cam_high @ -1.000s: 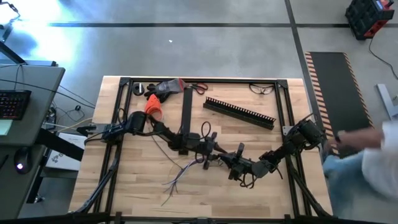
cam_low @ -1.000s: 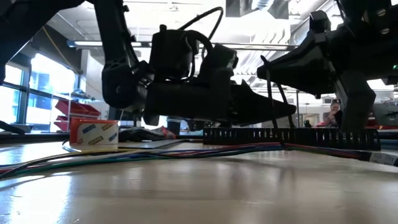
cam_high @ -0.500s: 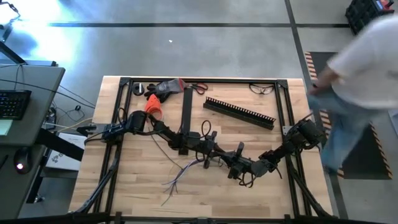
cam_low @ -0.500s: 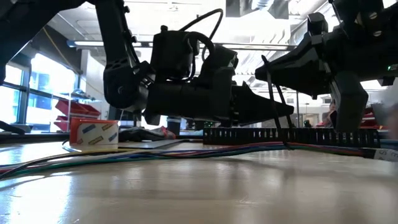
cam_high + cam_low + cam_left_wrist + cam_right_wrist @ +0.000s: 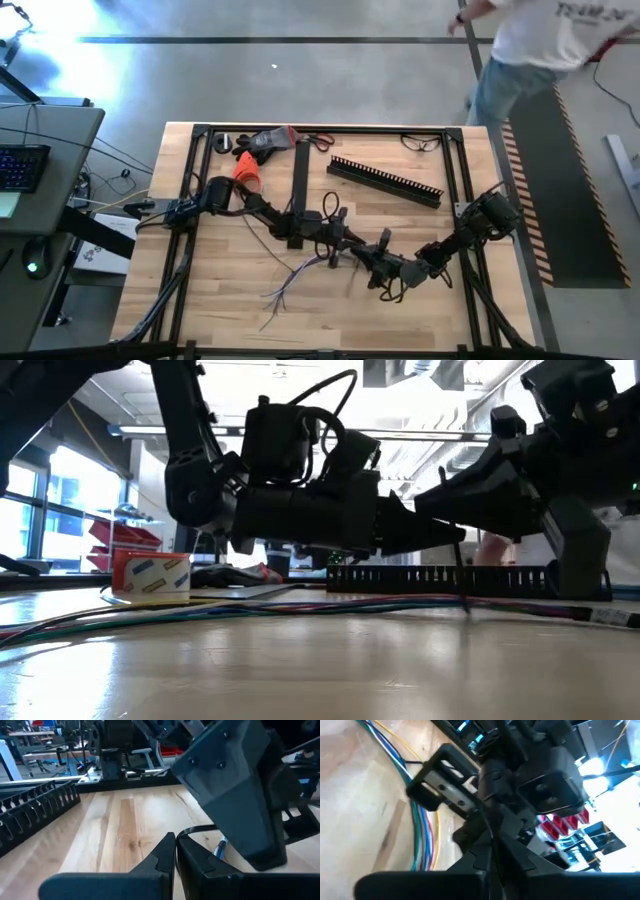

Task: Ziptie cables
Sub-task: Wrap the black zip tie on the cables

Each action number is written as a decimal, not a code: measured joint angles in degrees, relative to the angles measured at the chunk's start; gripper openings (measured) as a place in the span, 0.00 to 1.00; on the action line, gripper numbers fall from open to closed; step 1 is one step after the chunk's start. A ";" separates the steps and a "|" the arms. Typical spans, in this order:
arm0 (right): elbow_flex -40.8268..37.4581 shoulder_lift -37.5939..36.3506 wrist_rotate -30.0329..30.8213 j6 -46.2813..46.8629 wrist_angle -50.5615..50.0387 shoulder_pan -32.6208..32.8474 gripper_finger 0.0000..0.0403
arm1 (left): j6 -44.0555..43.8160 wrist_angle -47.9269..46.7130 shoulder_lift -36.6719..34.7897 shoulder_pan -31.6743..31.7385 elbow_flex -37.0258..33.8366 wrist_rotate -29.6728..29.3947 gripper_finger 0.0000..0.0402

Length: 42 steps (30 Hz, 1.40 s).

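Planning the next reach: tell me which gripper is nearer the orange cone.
Left. The left gripper sits mid-table, right of the orange cone; the right gripper lies just beyond it, farther from the cone.

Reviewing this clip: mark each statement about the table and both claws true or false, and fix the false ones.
1. Both claws meet near the middle of the table. True: the left claw and right claw sit close together over the cables.
2. The left claw stands wide open. False: its fingers are shut together.
3. The cables' free ends splay toward the table's near edge. True.
4. The black slotted channel lies under the claws. False: it lies apart, toward the far side.
5. The orange cone sits near the right arm's base. False: it is beside the left arm.
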 joint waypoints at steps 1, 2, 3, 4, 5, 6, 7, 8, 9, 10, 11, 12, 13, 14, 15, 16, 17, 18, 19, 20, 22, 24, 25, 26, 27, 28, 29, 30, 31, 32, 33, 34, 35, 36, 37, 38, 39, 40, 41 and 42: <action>0.00 0.00 -0.11 0.84 -0.02 0.00 0.06 | 0.41 -0.52 -0.27 -0.15 0.00 -0.01 0.00; 0.00 0.00 -0.07 1.82 -0.04 0.02 0.08 | 0.94 -1.52 -0.59 -0.33 0.00 -0.20 0.00; 0.00 0.00 0.48 3.03 -0.09 0.02 0.12 | 1.59 -2.91 -1.07 -0.57 0.00 -0.34 0.00; 0.00 0.00 1.80 4.25 -0.28 0.02 0.15 | 2.14 -4.38 -1.53 -0.84 0.00 -0.59 0.00; -0.03 0.00 3.40 5.53 -0.52 0.02 0.19 | 2.90 -5.45 -2.09 -1.07 0.00 -1.29 0.00; -0.01 0.00 5.24 6.39 -0.75 0.15 0.23 | 3.52 -6.91 -2.73 -1.29 0.00 -2.14 0.00; 0.00 0.00 7.44 7.20 -1.14 0.50 0.26 | 4.06 -7.95 -3.29 -1.41 0.01 -2.70 0.00; -0.02 0.00 9.93 7.75 -1.55 0.99 0.30 | 4.70 -8.81 -3.73 -1.62 0.04 -3.74 0.00; -0.02 0.00 11.84 8.36 -1.75 1.62 0.33 | 5.24 -9.95 -4.30 -1.85 0.04 -4.65 0.00; -0.02 0.00 13.20 8.36 -1.73 2.32 0.35 | 5.84 -11.08 -4.80 -2.16 0.04 -5.11 0.00; -0.02 -0.14 13.71 8.38 -1.56 2.90 0.37 | 6.35 -12.05 -5.44 -2.50 0.04 -5.17 0.00; -0.02 -0.41 13.82 8.62 -1.24 3.43 0.39 | 6.77 -13.27 -6.08 -2.76 0.04 -5.43 0.00; 0.07 -0.59 14.04 9.20 -0.45 3.90 0.41 | 7.41 -13.72 -6.56 -2.96 0.04 -5.70 0.00; 0.28 -0.63 14.34 9.97 0.79 4.43 0.42 | 8.04 -13.97 -6.97 -3.22 0.04 -5.89 0.00; 0.47 -0.63 14.53 10.49 1.88 4.98 0.43 | 8.68 -14.07 -7.13 -3.45 0.06 -6.38 0.00; 0.72 -0.63 14.81 11.63 2.36 5.54 0.43 | 9.37 -14.21 -7.13 -3.59 0.07 -6.64 0.00; 1.01 -0.66 15.22 12.92 2.41 6.06 0.44 | 9.72 -14.92 -7.09 -3.68 0.06 -6.76 0.00; 1.09 -0.66 15.89 14.01 2.48 6.67 0.44 | 9.91 -15.77 -7.02 -3.78 0.04 -6.86 0.00; 1.15 -0.66 17.29 14.71 2.40 7.42 0.44 | 10.02 -17.07 -7.01 -3.82 0.04 -6.90 0.00; 1.36 -0.66 18.65 14.89 2.35 8.34 0.44 | 10.03 -18.36 -7.01 -3.82 0.04 -6.93 0.00; 2.06 -0.66 21.25 14.77 2.21 10.45 0.44 | 9.84 -20.72 -7.01 -3.80 0.04 -7.00 0.00; 2.95 -0.66 25.62 13.51 2.38 12.57 0.44 | 9.78 -22.14 -6.72 -3.78 0.04 -7.05 0.00; 3.59 -0.66 28.12 12.75 2.38 13.63 0.44 | 10.00 -22.48 -6.52 -3.77 0.04 -7.07 0.00; 4.15 -0.66 30.73 12.66 2.24 14.54 0.44 | 10.13 -22.67 -6.32 -3.77 0.04 -7.09 0.00; 4.60 -0.66 33.36 12.98 2.04 15.42 0.44 | 10.16 -22.54 -5.93 -3.77 0.04 -7.10 0.00; 5.05 -0.66 34.79 13.77 1.98 16.17 0.44 | 10.14 -22.56 -5.71 -3.77 0.04 -7.15 0.00; 5.51 -0.66 35.06 14.56 2.00 16.88 0.44 | 10.12 -23.06 -5.61 -3.77 0.04 -7.34 0.00; 5.85 -0.66 34.75 15.10 1.99 17.55 0.44 | 10.12 -23.45 -5.59 -3.77 0.04 -7.65 0.00; 6.26 -0.66 34.26 15.37 1.78 18.06 0.44 | 10.12 -23.67 -5.59 -3.77 0.04 -8.16 0.00; 6.88 -0.66 33.37 15.69 0.92 18.50 0.44 | 10.12 -23.76 -5.59 -3.77 0.04 -8.74 0.00; 7.52 -0.66 32.14 15.78 -0.11 18.85 0.44 | 10.12 -23.75 -5.59 -3.82 0.04 -9.19 0.00; 8.40 -0.66 30.65 15.49 -2.08 19.14 0.44 | 10.14 -23.70 -5.59 -3.88 0.04 -9.54 0.00; 9.32 -0.66 28.78 14.68 -4.76 19.30 0.44 | 10.16 -23.64 -5.59 -3.90 0.04 -9.77 0.00; 10.35 -0.66 27.02 14.28 -7.81 19.31 0.44 | 10.15 -23.51 -5.59 -3.90 0.04 -10.01 0.00; 11.52 -0.66 25.31 14.40 -11.56 19.07 0.44 | 10.13 -23.41 -5.59 -3.90 0.04 -10.25 0.00; 12.72 -0.66 23.75 15.56 -15.86 18.70 0.44 | 10.12 -23.42 -5.59 -3.90 0.04 -10.32 0.00; 13.97 -0.66 21.90 17.76 -20.71 18.18 0.44 | 10.12 -23.55 -5.59 -3.90 0.04 -10.31 0.00; 15.44 -0.66 19.26 21.19 -26.56 17.64 0.44 | 10.12 -23.74 -5.59 -3.92 0.04 -10.33 0.00; 16.93 -0.66 15.97 25.12 -32.69 17.01 0.44 | 10.03 -23.82 -5.59 -3.93 0.04 -10.31 0.00; 18.60 -0.66 12.21 28.67 -39.53 16.35 0.44 | 9.70 -23.93 -5.59 -3.91 0.04 -10.34 0.00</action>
